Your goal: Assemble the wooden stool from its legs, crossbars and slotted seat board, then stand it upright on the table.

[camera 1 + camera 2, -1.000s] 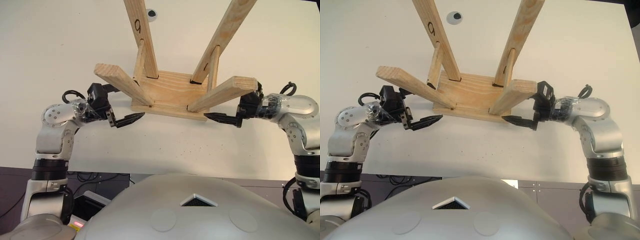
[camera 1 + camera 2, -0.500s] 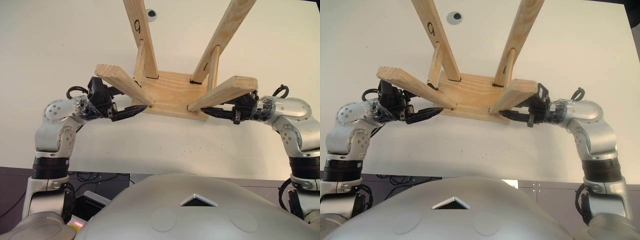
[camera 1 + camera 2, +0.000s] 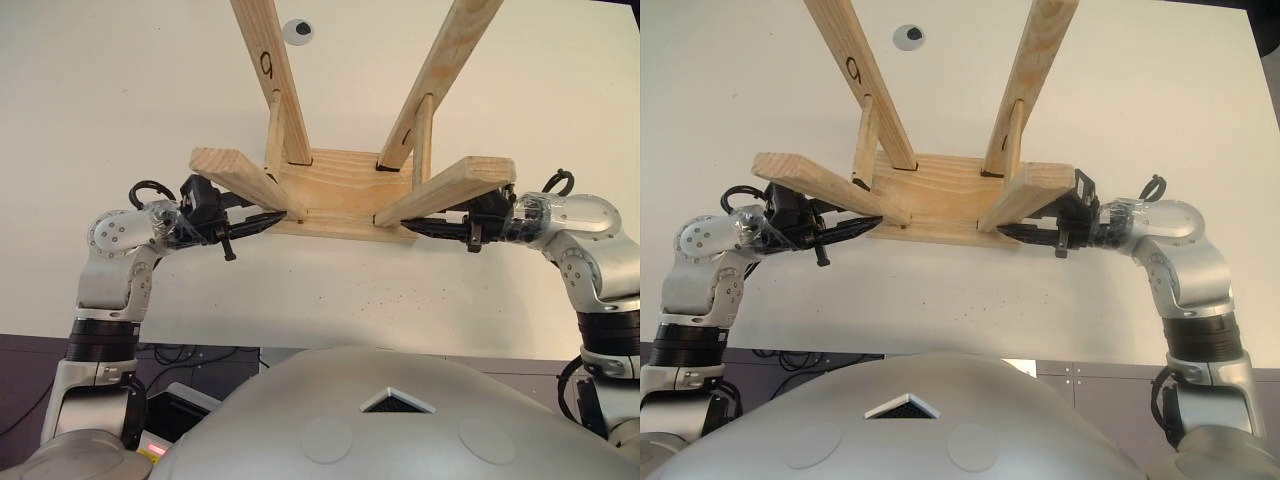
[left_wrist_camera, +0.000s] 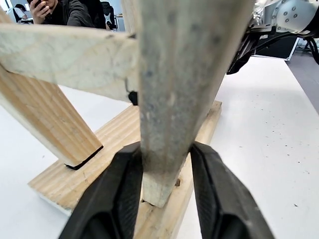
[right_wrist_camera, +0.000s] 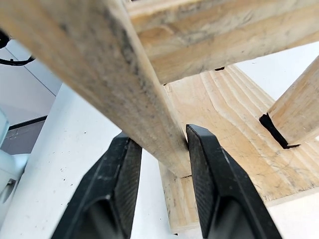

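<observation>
Showing the stool [image 3: 348, 178] inverted at frame centre: its seat board [image 3: 335, 200] lies flat on the surface [image 3: 120, 90] with four legs splayed upward, so assembly appears complete apart from turning it over. The left jaws are clenched on the lower-left leg [image 3: 240, 174] near its slot, the right jaws on the lower-right leg [image 3: 450, 187]. These low, paired holds probably suit a two-armed lift and flip. The upper-left leg [image 3: 262, 40] bears a handwritten mark resembling a 9.
</observation>
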